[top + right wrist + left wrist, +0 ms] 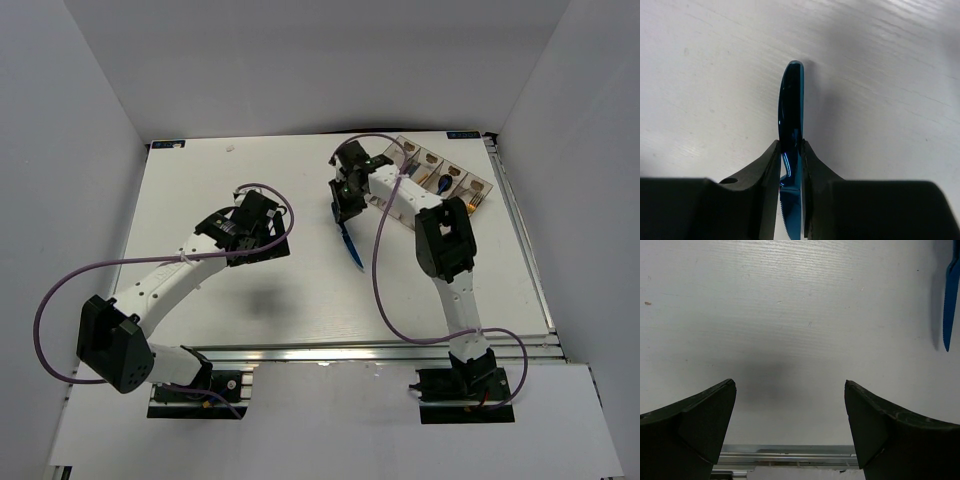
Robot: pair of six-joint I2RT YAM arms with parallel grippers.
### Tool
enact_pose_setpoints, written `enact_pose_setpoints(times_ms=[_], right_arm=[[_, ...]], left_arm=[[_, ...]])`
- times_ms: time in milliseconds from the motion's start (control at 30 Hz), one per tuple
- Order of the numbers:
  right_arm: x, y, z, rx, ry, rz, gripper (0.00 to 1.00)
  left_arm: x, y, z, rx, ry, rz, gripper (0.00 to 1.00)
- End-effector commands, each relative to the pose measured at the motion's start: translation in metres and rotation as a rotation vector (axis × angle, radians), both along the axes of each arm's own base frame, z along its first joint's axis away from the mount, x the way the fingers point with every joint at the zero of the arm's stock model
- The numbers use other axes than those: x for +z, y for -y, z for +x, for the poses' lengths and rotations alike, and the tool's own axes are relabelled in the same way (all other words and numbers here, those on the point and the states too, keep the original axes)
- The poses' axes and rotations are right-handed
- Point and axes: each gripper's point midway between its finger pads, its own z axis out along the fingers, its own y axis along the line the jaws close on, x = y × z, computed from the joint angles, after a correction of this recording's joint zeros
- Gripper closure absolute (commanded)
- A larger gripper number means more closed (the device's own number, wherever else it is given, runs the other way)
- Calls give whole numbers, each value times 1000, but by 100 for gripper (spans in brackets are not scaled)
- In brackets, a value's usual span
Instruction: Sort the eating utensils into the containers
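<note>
Nearest in the overhead view sit the arm bases (465,385). Beyond them the left gripper (255,230) hangs over the table (250,310), and the right gripper (345,205) holds the blue knife (352,248) near its middle, just left of the tray (487,183), where gold pieces already lie in compartments. At the left wrist, the fingers (705,425) stand wide apart, with nothing between them. At the right wrist, the fingers (765,170) press tightly on the knife. I judge the sorting nearly finished: this knife is the only utensil I see outside the tray.
</note>
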Motion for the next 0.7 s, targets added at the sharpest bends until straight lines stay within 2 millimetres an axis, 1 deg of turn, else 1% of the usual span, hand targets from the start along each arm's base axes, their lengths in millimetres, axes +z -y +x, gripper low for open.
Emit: enact_pose_setpoints(times_ms=[0,233,267,300,333,367,400,433,467,500,533,567,600,633,667], right_arm=[[62,-2,20,-97,70,135,100],[91,21,53,-262,84,239,100],[103,22,60,-279,103,264,100],[110,23,65,-294,103,294,100],[115,33,74,-353,95,328,100],[124,37,83,-387,107,359,100],[127,44,90,-423,109,377,100],[129,60,101,-477,116,390,100],[132,67,109,-539,112,411,100],[133,73,120,-563,134,434,100],[134,87,130,-599,148,455,100],[134,91,137,-635,152,475,100],[139,97,149,-650,190,499,100],[138,110,157,-685,201,511,100],[137,116,163,-713,199,525,100]], left_arm=[[11,-4,4,23,46,-18,2],[11,-3,5,22,46,-20,2],[11,-4,5,23,45,-19,2],[11,-4,5,23,46,-20,2],[11,-4,5,22,47,-17,2],[11,-5,5,24,45,-17,2],[11,-5,5,23,45,-16,2],[11,-5,5,24,45,-17,2],[10,-4,5,23,45,-18,2],[11,-4,5,25,46,-20,2],[10,-4,4,23,45,-20,2],[10,-4,4,23,43,-21,2],[8,-5,3,25,37,-17,2],[8,-5,3,26,35,-17,2],[7,-6,2,26,32,-14,2]])
